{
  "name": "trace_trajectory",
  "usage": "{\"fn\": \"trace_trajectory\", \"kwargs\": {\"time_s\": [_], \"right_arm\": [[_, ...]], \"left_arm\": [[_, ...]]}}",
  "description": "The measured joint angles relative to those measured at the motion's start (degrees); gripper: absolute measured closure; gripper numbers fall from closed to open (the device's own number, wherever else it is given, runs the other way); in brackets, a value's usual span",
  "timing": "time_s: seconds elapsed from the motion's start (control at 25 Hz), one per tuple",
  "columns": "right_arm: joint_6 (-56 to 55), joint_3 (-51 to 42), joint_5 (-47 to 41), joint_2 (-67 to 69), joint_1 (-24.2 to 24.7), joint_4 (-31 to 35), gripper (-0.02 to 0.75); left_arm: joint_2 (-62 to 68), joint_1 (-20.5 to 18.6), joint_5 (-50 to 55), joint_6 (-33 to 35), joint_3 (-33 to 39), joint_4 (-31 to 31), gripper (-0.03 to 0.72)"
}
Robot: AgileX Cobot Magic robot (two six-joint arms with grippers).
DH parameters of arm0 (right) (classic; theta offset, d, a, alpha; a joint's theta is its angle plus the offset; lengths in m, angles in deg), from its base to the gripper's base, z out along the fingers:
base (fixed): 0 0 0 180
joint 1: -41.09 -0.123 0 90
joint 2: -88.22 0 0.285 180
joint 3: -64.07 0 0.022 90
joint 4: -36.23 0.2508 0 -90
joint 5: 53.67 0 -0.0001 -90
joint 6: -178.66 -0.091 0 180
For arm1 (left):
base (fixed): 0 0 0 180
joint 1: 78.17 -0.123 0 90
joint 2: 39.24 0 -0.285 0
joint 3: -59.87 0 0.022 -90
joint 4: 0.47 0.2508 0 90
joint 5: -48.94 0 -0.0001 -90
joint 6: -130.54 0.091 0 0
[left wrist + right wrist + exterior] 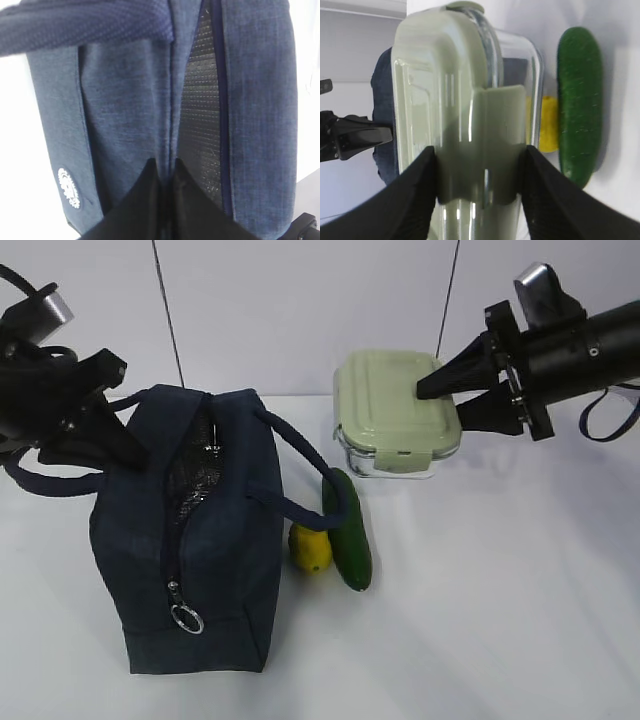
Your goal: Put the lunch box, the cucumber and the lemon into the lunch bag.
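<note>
The navy lunch bag [230,540] stands at the left with its top zipper open and the lining [200,100] showing. My left gripper [135,458] [166,167] is shut on the fabric edge of the bag's [130,100] opening. To the right, my right gripper [440,405] [480,155] is shut on the lunch box [390,405] [450,90], one finger on the sage-green lid and one on the glass base. The box is tilted with its lid toward the exterior camera. The cucumber [350,530] [579,100] and the lemon [310,548] [549,125] lie on the table beside the bag.
A strap handle [295,465] loops out from the bag toward the cucumber, and another [85,22] hangs on the left gripper's side. The zipper's ring pull [186,618] dangles at the bag's near end. White table [500,620] spreads to the right and front.
</note>
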Motion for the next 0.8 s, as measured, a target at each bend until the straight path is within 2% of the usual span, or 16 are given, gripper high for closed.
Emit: {"fn": "trace_trajectory", "kwargs": {"time_s": [0.24, 0.6, 0.8], "right_arm": [[-3.4, 1.5, -0.2, 0.0, -3.9, 0.5, 0.372], [-11.8, 10.6, -0.3, 0.0, -8.6, 0.5, 0.372], [-15.4, 12.2, -0.8, 0.0, -11.8, -0.5, 0.372]], "left_arm": [[0.0, 0.0, 0.0, 0.1, 0.0, 0.0, 0.687], [0.0, 0.0, 0.1, 0.1, 0.0, 0.0, 0.687], [0.0, 0.0, 0.1, 0.2, 0.0, 0.0, 0.687]]}}
